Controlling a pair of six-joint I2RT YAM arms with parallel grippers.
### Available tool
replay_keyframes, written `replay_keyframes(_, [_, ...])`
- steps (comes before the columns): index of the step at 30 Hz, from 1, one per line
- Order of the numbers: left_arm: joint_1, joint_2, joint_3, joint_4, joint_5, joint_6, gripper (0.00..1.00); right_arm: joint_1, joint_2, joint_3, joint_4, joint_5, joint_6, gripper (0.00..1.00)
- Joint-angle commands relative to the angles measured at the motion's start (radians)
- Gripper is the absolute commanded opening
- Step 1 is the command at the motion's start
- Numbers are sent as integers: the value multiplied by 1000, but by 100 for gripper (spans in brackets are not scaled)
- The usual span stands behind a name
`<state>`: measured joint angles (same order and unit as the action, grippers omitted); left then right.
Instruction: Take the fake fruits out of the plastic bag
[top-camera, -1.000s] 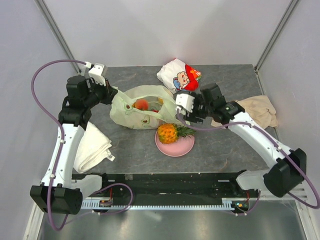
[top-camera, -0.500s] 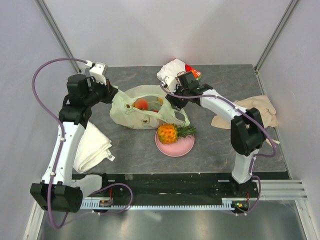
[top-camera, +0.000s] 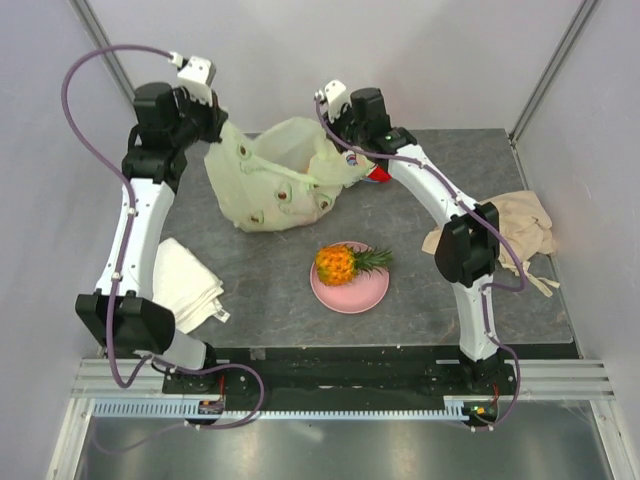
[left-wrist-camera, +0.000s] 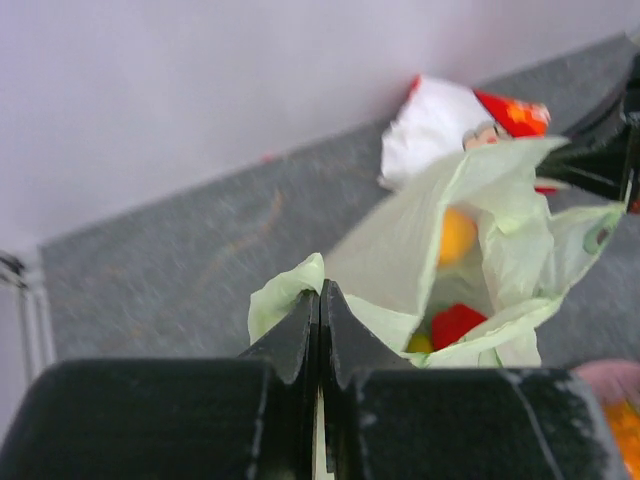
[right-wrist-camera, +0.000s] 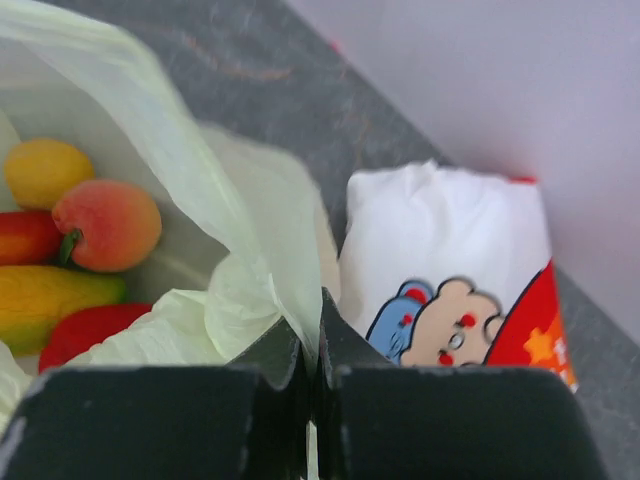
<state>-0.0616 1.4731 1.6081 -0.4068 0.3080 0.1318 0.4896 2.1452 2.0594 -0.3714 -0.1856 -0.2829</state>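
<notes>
In the top view's upper centre, the thin translucent pale-green plastic bag stretches between the left arm's jaws and the right arm's jaws, both pinching its rim (small glossy plastic fruits inside, green-crowned orange pineapple on the pink round plate).

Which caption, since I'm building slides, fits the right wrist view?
Right end effector shut on plastic bag; fake fruits inside.

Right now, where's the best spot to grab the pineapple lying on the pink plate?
Grab the pineapple by its orange body, probably from above, pinching its near and far sides. It lies on its side on the pink plate, green crown pointing right, and those leaves look too thin to hold.
</notes>
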Motion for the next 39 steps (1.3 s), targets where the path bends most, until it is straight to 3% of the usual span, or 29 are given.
replay_keyframes(1, [-3, 49, 252, 80, -81, 103, 2, 0, 47, 185, 111, 50, 34, 0])
replay_keyframes(6, [-4, 73, 392, 94, -48, 138, 2, -3, 38, 229, 157, 81, 39, 0])
replay_keyframes(10, [-4, 1, 359, 51, 32, 121, 2, -11, -54, 139, 151, 69, 53, 0])
replay_keyframes(14, [-7, -134, 141, -36, 103, 127, 2, -11, -189, -178, 146, 18, 2, 2])
replay_keyframes(16, [-7, -226, -40, -82, 111, 120, 2, -13, -260, -342, 143, 9, 5, 3])
replay_keyframes(18, [-9, -311, -205, -119, 146, 121, 2, -10, -316, -431, 121, -31, 16, 8])
replay_keyframes(22, [-9, -417, -397, -214, 151, 129, 2, 1, -367, -551, 10, -68, 25, 23])
replay_keyframes(24, [-10, -463, -483, -237, 140, 123, 2, 0, -412, -564, -37, -66, 27, 39])
replay_keyframes(26, [-9, -513, -520, -239, 137, 109, 2, 1, -456, -573, -41, -77, 24, 49])
replay_keyframes(30, [-9, -539, -563, -239, 131, 88, 2, 10, -582, -553, -43, -178, -2, 60])
replay_keyframes(34, [-9, -537, -576, -222, 94, 68, 2, 90, -630, -524, -41, -227, -62, 59])
replay_keyframes(39, [8, -548, -548, -182, -10, -30, 2, 176, -561, -536, -46, -267, -108, 41])
